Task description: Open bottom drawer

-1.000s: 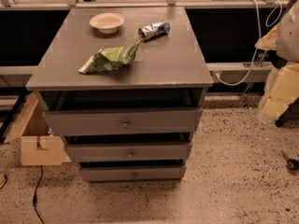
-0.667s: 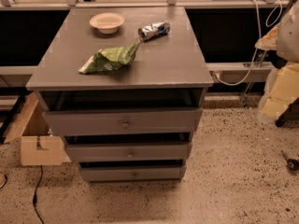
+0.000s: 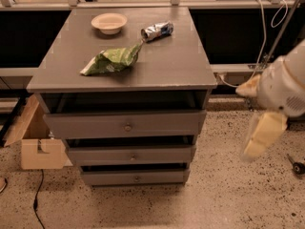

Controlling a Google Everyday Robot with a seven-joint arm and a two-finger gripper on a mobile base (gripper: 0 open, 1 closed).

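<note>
The grey cabinet [image 3: 124, 75] stands at the centre of the camera view with three drawers. The bottom drawer [image 3: 109, 178] is the lowest, narrowest front, with a small round knob [image 3: 137, 178] at its middle. It stands slightly out, with a dark gap above it. My gripper [image 3: 259, 140] hangs blurred at the right edge below the white arm [image 3: 286, 82]. It is well to the right of the cabinet, a little above the height of its top, and touches nothing.
On the cabinet top lie a cream bowl [image 3: 109, 22], a crushed can [image 3: 157, 30] and a green bag [image 3: 112, 61]. A cardboard box [image 3: 40, 149] stands on the floor at the left. A cable [image 3: 35, 202] runs in front of it. A small dark object [image 3: 298, 166] lies at the right.
My arm and gripper have moved down and a little left, closer to the cabinet's right side. The cabinet and the things on it have not moved.
</note>
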